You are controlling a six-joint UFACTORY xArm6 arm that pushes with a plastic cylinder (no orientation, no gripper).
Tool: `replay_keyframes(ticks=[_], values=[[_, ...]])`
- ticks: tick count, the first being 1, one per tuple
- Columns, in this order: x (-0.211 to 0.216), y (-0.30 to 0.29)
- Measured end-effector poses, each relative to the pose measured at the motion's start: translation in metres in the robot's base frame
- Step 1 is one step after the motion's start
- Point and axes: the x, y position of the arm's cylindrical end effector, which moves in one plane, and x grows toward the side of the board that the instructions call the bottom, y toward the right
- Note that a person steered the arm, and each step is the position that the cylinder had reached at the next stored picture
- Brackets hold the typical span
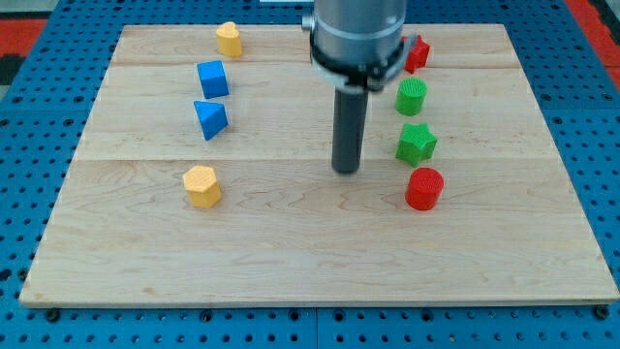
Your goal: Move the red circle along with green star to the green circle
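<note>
The red circle (423,188) sits right of centre on the wooden board (291,252). The green star (416,142) lies just above it, almost touching. The green circle (411,97) stands a little above the star. My tip (347,170) rests on the board to the left of the green star and the red circle, about a block's width away from them and touching neither.
A red block (418,52) sits above the green circle, partly hidden by the arm. A blue cube (212,79) and a blue triangle (210,118) lie at the left. A yellow block (229,39) is at the top left, a yellow hexagon (201,186) at the lower left.
</note>
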Motion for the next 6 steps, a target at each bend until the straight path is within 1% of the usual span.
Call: replay_keyframes(ticks=[1,2,3,4,5,6], values=[[0.052,0.015],[0.055,0.064],[0.047,0.083],[0.044,0.089],[0.01,0.089],[-0.007,0.096]])
